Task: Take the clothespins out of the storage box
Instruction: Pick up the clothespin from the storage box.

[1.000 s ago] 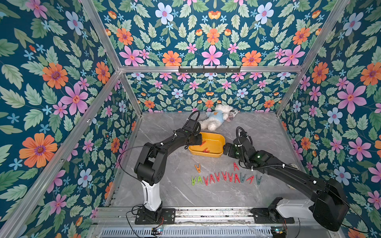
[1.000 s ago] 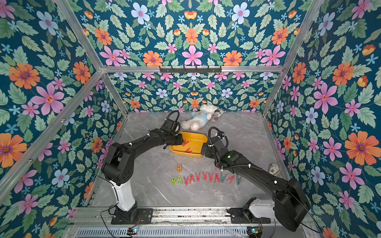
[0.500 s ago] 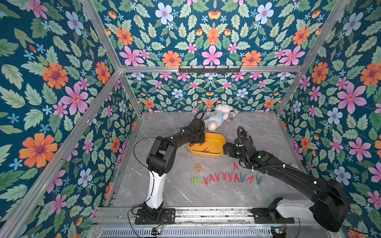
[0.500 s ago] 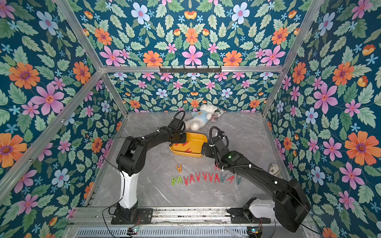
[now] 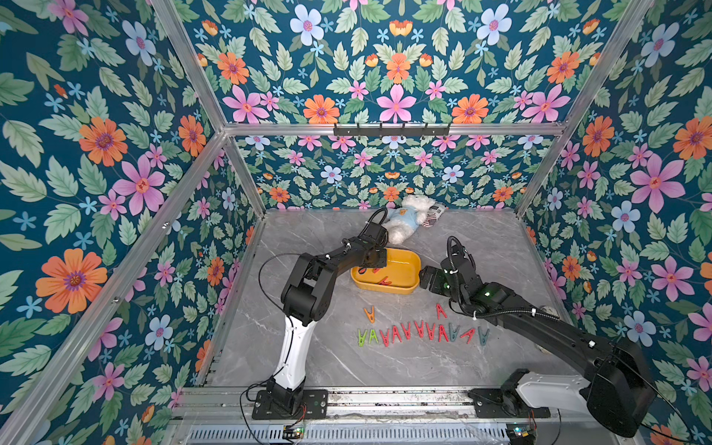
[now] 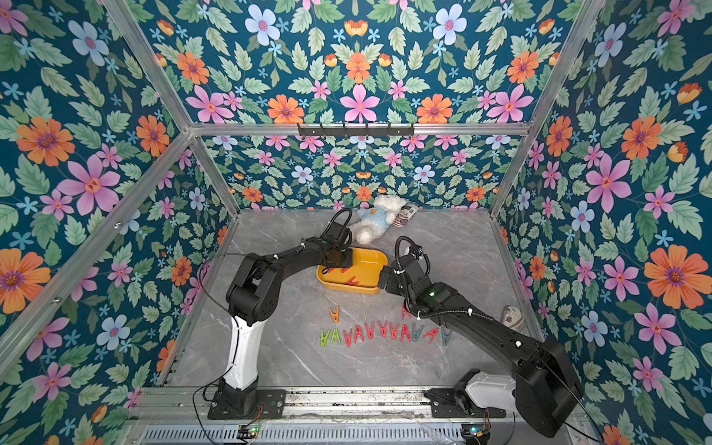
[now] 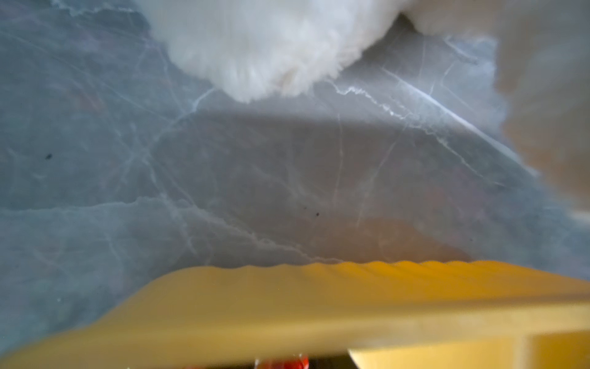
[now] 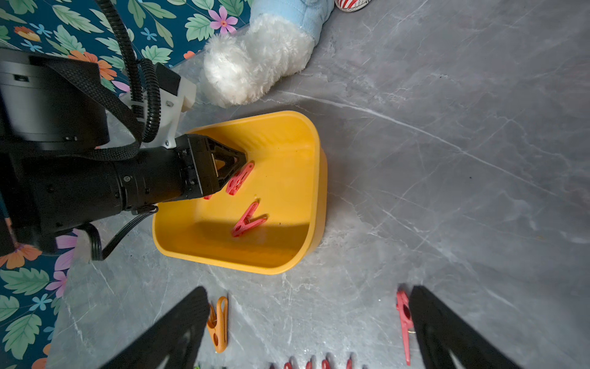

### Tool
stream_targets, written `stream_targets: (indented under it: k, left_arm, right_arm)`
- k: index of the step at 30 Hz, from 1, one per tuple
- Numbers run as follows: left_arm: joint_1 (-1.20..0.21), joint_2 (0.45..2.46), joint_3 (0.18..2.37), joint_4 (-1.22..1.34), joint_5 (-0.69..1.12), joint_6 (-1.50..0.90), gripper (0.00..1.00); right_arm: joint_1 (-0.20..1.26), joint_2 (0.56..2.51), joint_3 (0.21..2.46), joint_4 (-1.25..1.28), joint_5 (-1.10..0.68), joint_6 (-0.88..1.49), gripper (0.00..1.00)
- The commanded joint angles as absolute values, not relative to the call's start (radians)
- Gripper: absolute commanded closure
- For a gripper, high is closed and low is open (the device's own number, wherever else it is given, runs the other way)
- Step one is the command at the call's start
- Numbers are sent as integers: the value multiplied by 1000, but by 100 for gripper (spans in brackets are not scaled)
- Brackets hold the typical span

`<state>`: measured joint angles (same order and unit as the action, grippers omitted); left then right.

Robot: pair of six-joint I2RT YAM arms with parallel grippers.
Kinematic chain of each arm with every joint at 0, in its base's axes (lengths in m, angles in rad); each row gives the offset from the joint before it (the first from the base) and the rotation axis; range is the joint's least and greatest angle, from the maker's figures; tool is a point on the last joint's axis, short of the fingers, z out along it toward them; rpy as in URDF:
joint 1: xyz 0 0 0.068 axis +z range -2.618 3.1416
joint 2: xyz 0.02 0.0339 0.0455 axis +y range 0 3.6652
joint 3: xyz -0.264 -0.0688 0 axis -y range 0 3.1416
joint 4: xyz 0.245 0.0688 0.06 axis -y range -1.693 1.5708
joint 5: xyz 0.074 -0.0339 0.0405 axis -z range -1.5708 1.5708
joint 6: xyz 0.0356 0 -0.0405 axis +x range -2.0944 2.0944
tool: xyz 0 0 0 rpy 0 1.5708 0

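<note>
marble tabletop, left gripper inside storage box, grip unclear, right gripper splayed

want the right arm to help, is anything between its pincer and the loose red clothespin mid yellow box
Only the near wall of the storage box stands before the loose clothespin: the right pincer is outside it and would have to clear the rim. The left pincer is at another pin, off that line.

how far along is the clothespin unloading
Done: a row of clothespins lies on the table outside the storage box. In hand: the left gripper reaches into the box beside a red clothespin. Left: that one plus a second red clothespin, at least, are inside.
</note>
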<state>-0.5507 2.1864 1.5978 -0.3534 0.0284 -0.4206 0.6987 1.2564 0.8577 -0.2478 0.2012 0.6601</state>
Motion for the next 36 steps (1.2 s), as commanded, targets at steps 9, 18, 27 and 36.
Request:
stream_targets:
  k: [9, 18, 27, 36]
  left_arm:
    - [-556, 2198, 1606, -395, -17, -412, 77]
    - [-575, 2228, 1613, -406, -52, -397, 83]
    - [-581, 2201, 1600, -410, -50, -406, 95]
    - [-583, 2082, 1556, -416, -54, -472, 100]
  right_arm:
    - [691, 1258, 861, -229, 175, 657, 1]
    - [691, 1253, 843, -219, 164, 674, 1]
    - [691, 1244, 845, -225, 167, 683, 1]
    - [692, 1257, 843, -213, 134, 717, 1]
